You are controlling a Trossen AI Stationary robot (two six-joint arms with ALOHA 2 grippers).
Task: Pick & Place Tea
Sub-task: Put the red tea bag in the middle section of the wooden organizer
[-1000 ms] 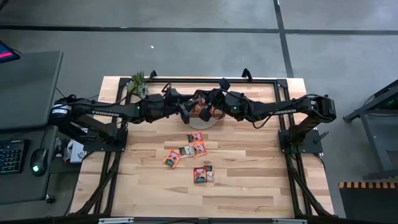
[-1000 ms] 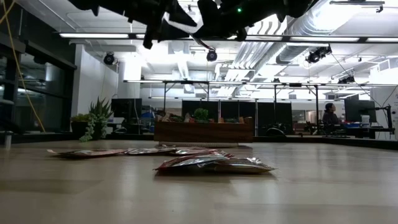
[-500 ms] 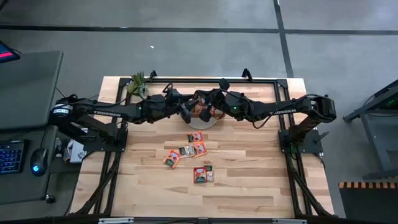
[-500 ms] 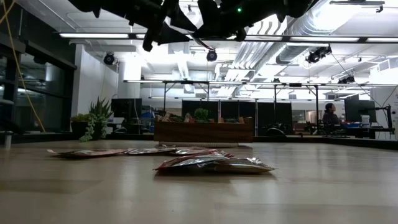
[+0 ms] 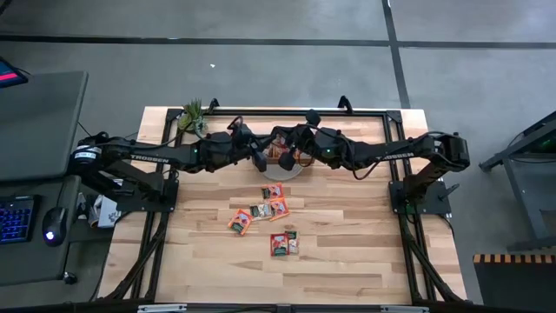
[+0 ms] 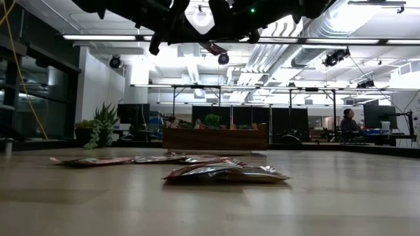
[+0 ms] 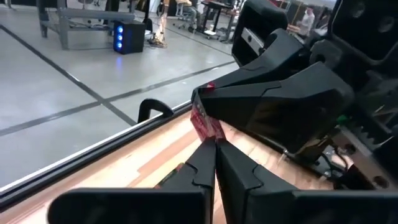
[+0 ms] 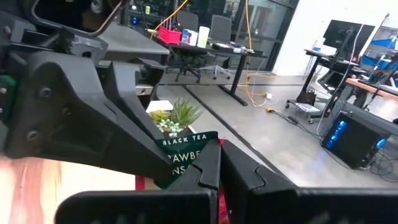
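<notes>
Apparently both grippers, left gripper [image 7: 214, 144] and right gripper [image 8: 217, 149], pinch one tea sachet [image 8: 186, 152] (a handover, probably) above the wooden tray [image 6: 214, 138].

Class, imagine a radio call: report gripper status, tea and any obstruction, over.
Left gripper shut on red sachet. Right gripper shut on green sachet. Both over tray. Loose sachets remain. Arms crowd each other.

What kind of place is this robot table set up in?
Probably an open-plan robotics lab or office: exposed silver ceiling ducts, long rows of dark desks beyond the wooden table, and a person seated far off.
</notes>
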